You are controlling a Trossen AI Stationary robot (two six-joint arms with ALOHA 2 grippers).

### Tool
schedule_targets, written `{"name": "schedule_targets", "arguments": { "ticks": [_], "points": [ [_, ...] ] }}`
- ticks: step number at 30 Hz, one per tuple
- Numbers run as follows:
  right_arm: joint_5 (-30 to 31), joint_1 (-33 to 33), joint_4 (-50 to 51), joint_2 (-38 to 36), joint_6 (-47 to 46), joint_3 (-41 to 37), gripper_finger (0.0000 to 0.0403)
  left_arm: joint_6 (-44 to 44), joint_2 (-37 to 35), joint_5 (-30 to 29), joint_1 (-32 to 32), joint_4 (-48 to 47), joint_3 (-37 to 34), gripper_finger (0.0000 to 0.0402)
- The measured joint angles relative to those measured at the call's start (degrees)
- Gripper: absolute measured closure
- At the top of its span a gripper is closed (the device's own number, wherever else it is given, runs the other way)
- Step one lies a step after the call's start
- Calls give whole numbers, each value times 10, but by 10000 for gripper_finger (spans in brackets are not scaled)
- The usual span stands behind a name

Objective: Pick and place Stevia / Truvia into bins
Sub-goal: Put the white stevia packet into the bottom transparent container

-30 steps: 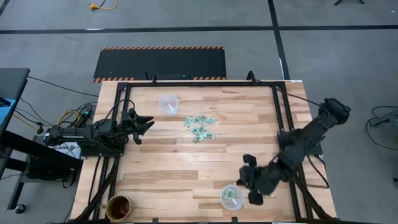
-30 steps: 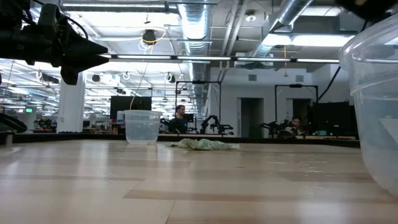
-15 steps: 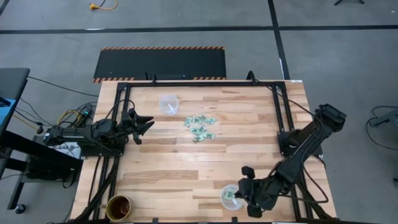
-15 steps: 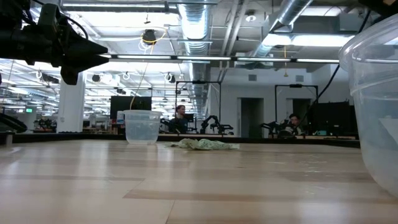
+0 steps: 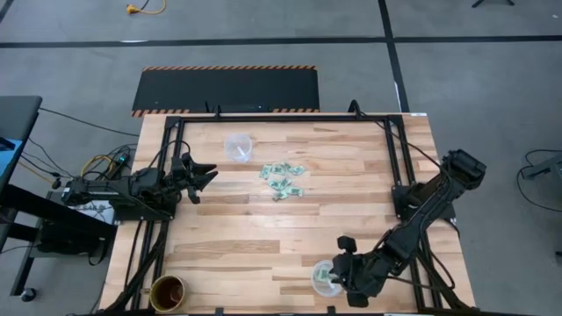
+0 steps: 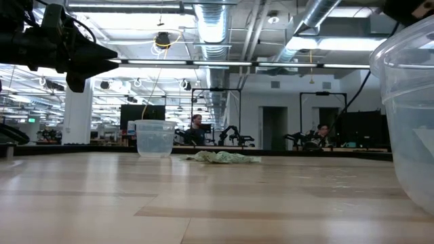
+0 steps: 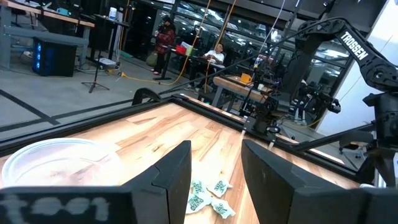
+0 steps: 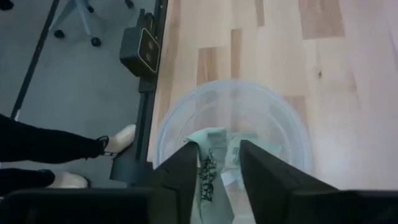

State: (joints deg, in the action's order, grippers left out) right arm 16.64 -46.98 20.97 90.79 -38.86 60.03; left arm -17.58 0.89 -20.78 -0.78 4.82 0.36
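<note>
A pile of pale green Stevia / Truvia packets [image 5: 282, 179] lies flat on the wooden table, about midway across in the far half. One clear cup bin [image 5: 238, 146] stands upright to the left of the pile. A second clear bin [image 5: 327, 277] stands near the table's front edge and has several packets [image 8: 233, 152] in it. My right gripper [image 8: 219, 180] hangs open over this near bin, pointing down, and one packet [image 8: 208, 171] shows between its fingertips. My left gripper [image 5: 209, 178] waits open above the table's left side, facing the pile. My right gripper has a packet [image 8: 207, 163] between its parted fingertips, over the near bin's mouth. I cannot tell whether either finger touches the packet or whether it lies on the packets below.
A brown dark-rimmed cup [image 5: 167, 292] stands at the near left corner. A black frame [image 5: 281, 118] runs round the tabletop. A person's shoe [image 8: 118, 140] and dark leg show on the floor beyond the near edge. Bare wood lies between the pile and the near bin.
My right gripper has moved toward the table's near edge and a little to the left, ending over the near bin. The left arm, the pile and both bins have kept still.
</note>
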Motion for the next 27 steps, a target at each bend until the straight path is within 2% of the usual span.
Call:
{"name": "schedule_targets", "arguments": {
  "ticks": [4, 8, 11, 18, 23, 27],
  "points": [
    [-8, 25, 2, -9, 14, 0, 252, 0, 0, 0, 0, 0, 0, 271],
    [-110, 55, 4, -12, 14, 0, 230, 0, 0, 0, 0, 0, 0, 271],
    [-151, 67, 4, -12, 14, 0, 217, 0, 0, 0, 0, 0, 0, 271],
    [-146, 114, 6, -31, 49, 0, 200, 0, 0, 0, 0, 0, 0, 271],
    [-107, 169, 8, -48, 64, 0, 211, 0, 0, 0, 0, 0, 0, 271],
    [-103, 225, 8, -50, 65, 0, 225, 0, 0, 0, 0, 0, 0, 271]
  ]
}}
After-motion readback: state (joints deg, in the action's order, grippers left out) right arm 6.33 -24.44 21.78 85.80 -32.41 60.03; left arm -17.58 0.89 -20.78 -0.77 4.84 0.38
